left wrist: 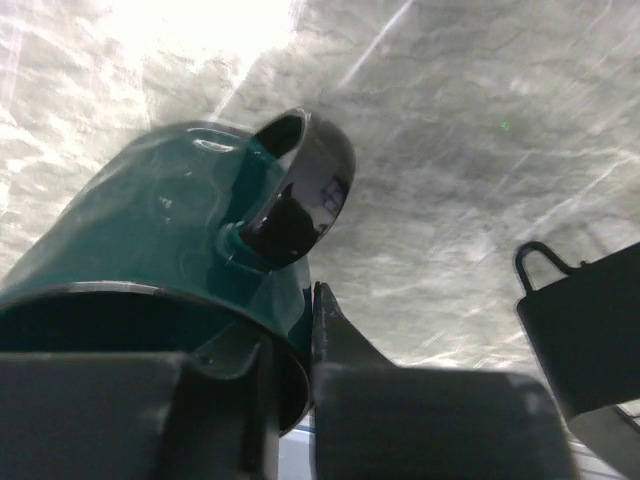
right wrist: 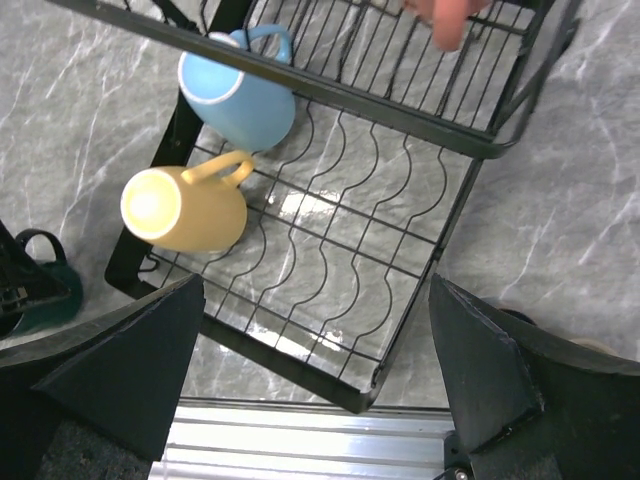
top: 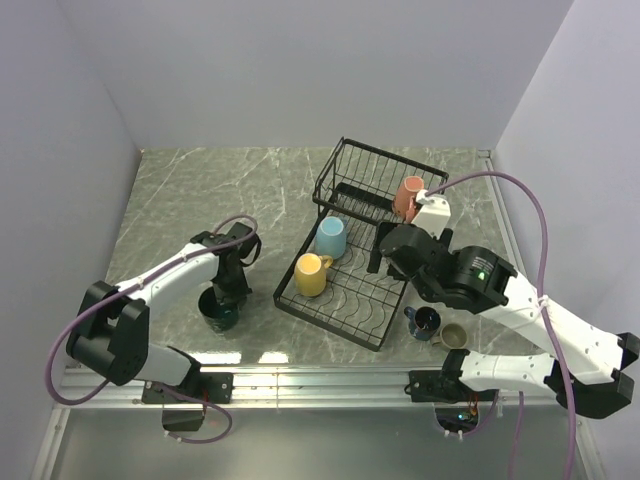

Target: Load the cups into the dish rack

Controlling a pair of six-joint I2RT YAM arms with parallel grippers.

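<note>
Left gripper (left wrist: 292,350) pinches teal mug (left wrist: 150,240) rim.
Likely glazed, stiff, slippery, breakable; wall grip beside handle (left wrist: 328,165) suits. Right gripper (right wrist: 318,290) gapes, empty.

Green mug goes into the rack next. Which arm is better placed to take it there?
Left. The left gripper is closed on the green mug at its rim, on the table left of the rack. The right gripper hangs open and empty over the rack's tray, away from that mug.

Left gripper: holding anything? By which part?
The teal mug: fingers pinch its wall at the rim, beside the handle. Right gripper is open and empty.
</note>
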